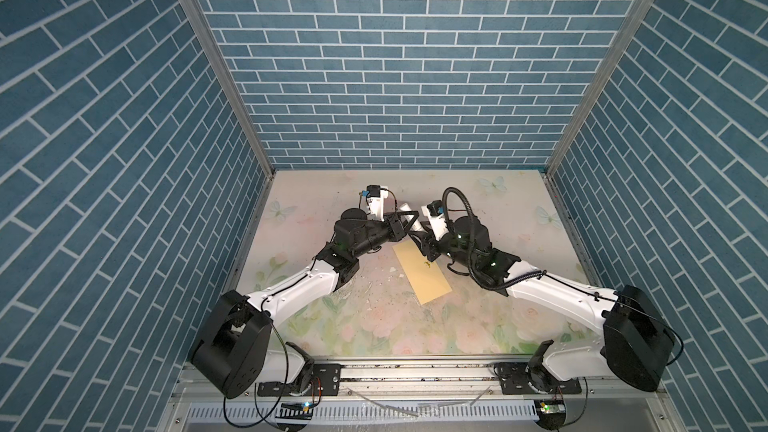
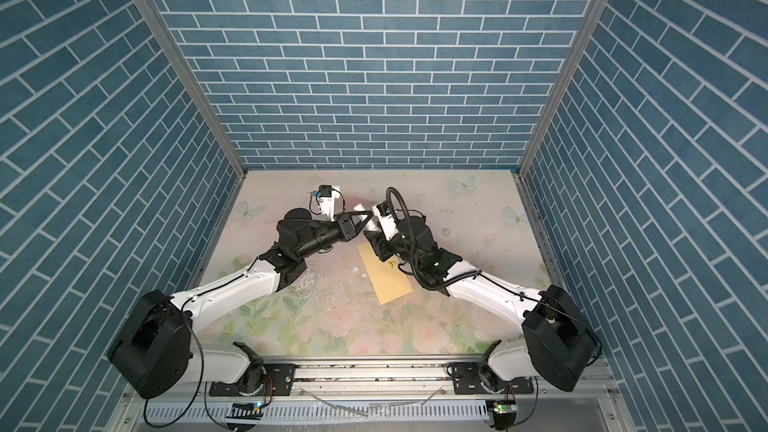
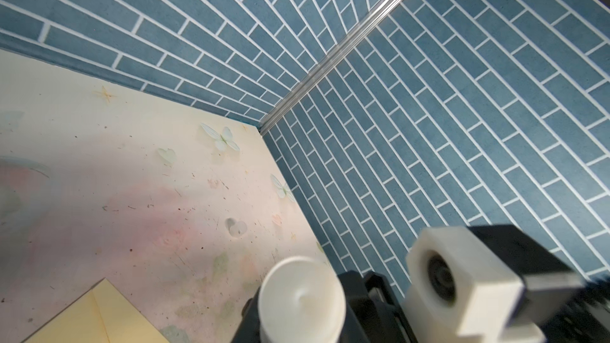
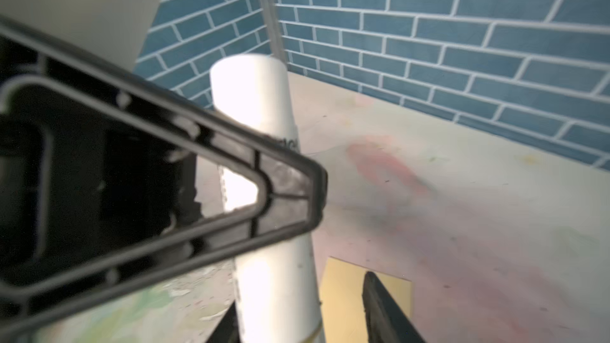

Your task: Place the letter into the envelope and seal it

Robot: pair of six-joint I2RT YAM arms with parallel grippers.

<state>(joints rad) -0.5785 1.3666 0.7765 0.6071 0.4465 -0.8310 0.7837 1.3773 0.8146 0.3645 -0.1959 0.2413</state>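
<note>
Scuffed floral tabletop (image 1: 478,317) bears envelope (image 1: 422,274); blue-brick walls (image 1: 395,76).

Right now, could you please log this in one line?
left gripper: shut on white tube | right gripper: open around it | envelope: on table | letter: unseen

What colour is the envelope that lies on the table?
The envelope is pale yellow, with a small dark mark; clearest in a top view.

- The envelope (image 1: 420,282) is plain pale yellow, with a small dark mark at its middle.
- The walls (image 1: 395,76) are blue brick pattern with white joints.
- The table (image 1: 374,326) is a pastel print: pink roses, green leaves, pale butterflies.
- The tube (image 4: 260,94) is white.
- The arms (image 1: 299,290) have white shells and black joints.
</note>
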